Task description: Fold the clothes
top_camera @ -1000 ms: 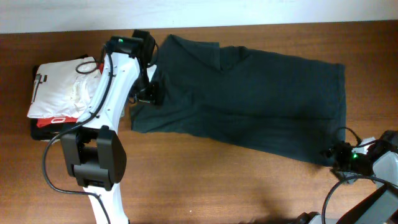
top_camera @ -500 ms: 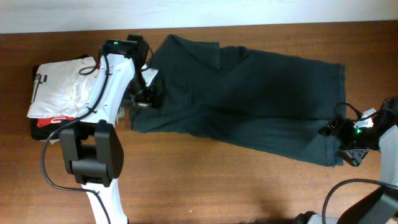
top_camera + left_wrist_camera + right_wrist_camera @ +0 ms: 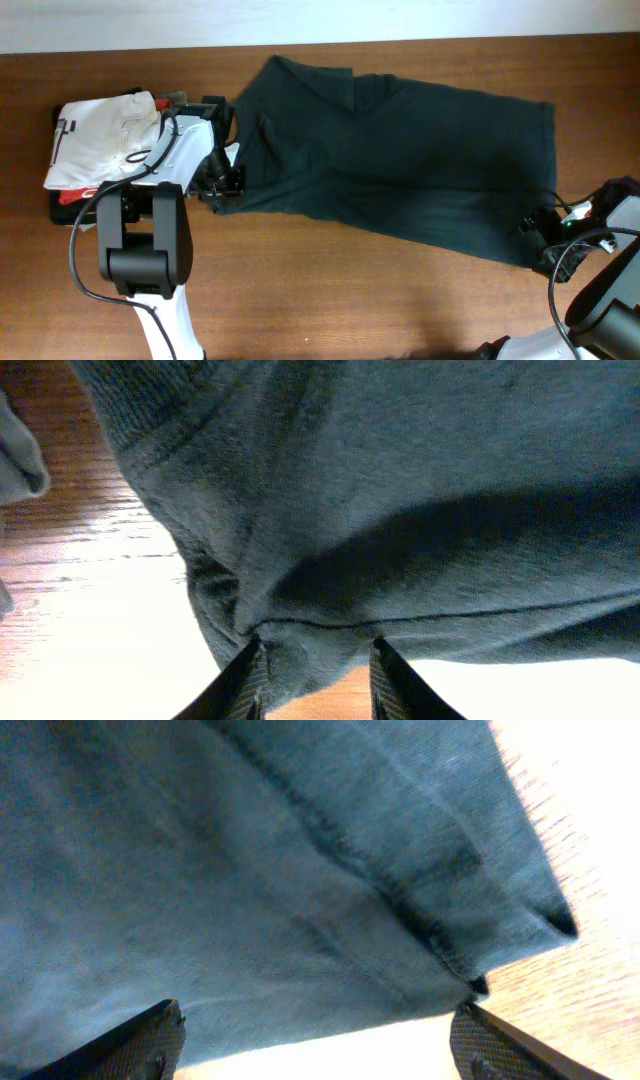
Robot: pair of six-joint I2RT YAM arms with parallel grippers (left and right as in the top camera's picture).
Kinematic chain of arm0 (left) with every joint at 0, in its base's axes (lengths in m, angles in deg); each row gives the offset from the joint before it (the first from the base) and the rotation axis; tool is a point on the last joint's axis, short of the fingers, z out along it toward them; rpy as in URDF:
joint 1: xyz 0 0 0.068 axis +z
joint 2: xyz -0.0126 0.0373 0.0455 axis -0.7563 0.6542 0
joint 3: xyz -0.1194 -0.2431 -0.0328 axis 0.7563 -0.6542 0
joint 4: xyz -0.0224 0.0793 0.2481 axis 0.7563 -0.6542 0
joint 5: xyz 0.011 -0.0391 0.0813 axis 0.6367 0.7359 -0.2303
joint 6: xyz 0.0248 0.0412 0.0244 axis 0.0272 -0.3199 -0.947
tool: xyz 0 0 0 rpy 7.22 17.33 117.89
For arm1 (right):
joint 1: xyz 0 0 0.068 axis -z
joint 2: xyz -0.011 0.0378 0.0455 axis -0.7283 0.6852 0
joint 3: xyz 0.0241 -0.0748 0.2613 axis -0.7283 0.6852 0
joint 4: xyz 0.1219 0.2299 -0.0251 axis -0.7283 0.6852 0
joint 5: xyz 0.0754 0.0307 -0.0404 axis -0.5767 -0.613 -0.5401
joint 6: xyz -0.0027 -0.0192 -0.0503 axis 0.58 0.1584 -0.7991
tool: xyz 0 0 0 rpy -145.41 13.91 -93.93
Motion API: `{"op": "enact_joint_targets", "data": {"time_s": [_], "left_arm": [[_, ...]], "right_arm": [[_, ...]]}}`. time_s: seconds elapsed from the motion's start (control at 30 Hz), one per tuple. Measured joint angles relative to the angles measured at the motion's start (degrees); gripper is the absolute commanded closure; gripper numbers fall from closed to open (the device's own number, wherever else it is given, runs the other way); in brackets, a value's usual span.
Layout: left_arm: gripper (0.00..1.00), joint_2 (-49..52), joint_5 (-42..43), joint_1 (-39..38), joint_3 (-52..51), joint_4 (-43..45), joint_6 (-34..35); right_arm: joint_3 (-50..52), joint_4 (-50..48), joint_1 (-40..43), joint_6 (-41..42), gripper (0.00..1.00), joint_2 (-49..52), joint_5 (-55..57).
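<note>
The clothes (image 3: 400,160), one dark teal T-shirt, lie spread plain side up across the back of the wooden table (image 3: 350,290). My left gripper (image 3: 222,190) is at the shirt's near left corner. In the left wrist view the clothes (image 3: 400,510) bunch into a crease between the narrow-set fingers of that gripper (image 3: 315,660), which is closing on the hem. My right gripper (image 3: 540,240) sits at the near right corner. Its wrist view shows the gripper (image 3: 315,1030) open wide, with the hem of the clothes (image 3: 250,870) just ahead of the fingertips.
A white folded garment (image 3: 100,140) lies on red and dark folded ones (image 3: 75,195) at the far left, beside my left arm. Bare wood runs along the front. A cable (image 3: 570,255) loops by the right gripper.
My left gripper slid toward the front along the shirt's left edge and began closing on the corner. My right gripper opened wide and shifted slightly at the right corner.
</note>
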Motion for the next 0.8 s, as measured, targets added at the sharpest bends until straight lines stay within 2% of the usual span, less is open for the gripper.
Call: {"op": "enact_joint_targets", "data": {"time_s": [0.03, 0.1, 0.13, 0.17, 0.23, 0.33, 0.4, 0.47, 0.5, 0.57, 0.63, 0.7, 0.77, 0.8], "left_arm": [[0.88, 0.00, -0.63, -0.02, -0.48, 0.07, 0.11], [0.98, 0.00, -1.53, 0.00, -0.96, 0.17, 0.17], [1.00, 0.00, -1.62, 0.00, -1.05, 0.22, 0.13], [0.99, 0.00, -1.81, -0.02, -1.09, 0.24, 0.15], [1.00, 0.00, -1.97, 0.00, -1.09, -0.22, 0.17], [0.99, 0.00, -1.97, 0.00, -1.14, -4.15, 0.20], [1.00, -0.04, -1.99, -0.02, -1.14, -7.52, 0.31], [1.00, -1.46, -1.90, 0.00, -1.18, -11.37, 1.27], [0.92, -3.30, -1.90, 0.00, -1.20, -13.09, 1.38], [0.51, -6.40, -1.88, 0.00, -1.27, -13.70, 1.75], [0.41, -9.05, -1.20, -0.02, -1.27, -11.23, 1.95], [0.36, -9.31, 1.20, -0.02, -2.82, -6.99, 2.25], [0.36, -9.35, 3.91, -0.46, -8.37, -0.59, 2.34], [0.39, -9.35, 4.98, -1.05, -11.89, 3.48, 2.36]], "right_arm": [[0.96, -1.38, 0.00, 0.59, 0.15, 0.00, 0.90], [2.95, -3.41, 0.00, 2.49, 0.34, 0.00, 2.34], [3.30, -4.31, 0.00, 4.04, 0.61, -0.28, 3.28], [3.45, -4.98, 0.00, 5.51, 0.76, -0.33, 4.07], [3.76, -6.38, 0.37, 7.32, 0.95, -0.33, 5.18], [3.82, -3.78, 2.73, 8.87, 0.96, -1.33, 5.16], [3.93, -0.39, 4.81, 8.96, 0.96, -6.62, 6.23], [3.93, 3.52, 6.34, 9.01, 0.96, -16.57, 8.59], [3.93, 4.63, 6.49, 9.01, 0.96, -19.41, 9.64], [3.93, 6.38, 6.54, 8.94, 0.96, -21.75, 10.84], [3.93, 6.64, 6.54, 8.98, 0.96, -21.88, 11.56], [3.93, 6.69, 6.54, 8.98, 0.96, -21.90, 11.93], [3.93, 6.58, 6.54, 8.96, 0.96, -21.88, 12.22], [3.93, 6.60, 6.58, 8.96, 0.96, -21.88, 12.28]]}}
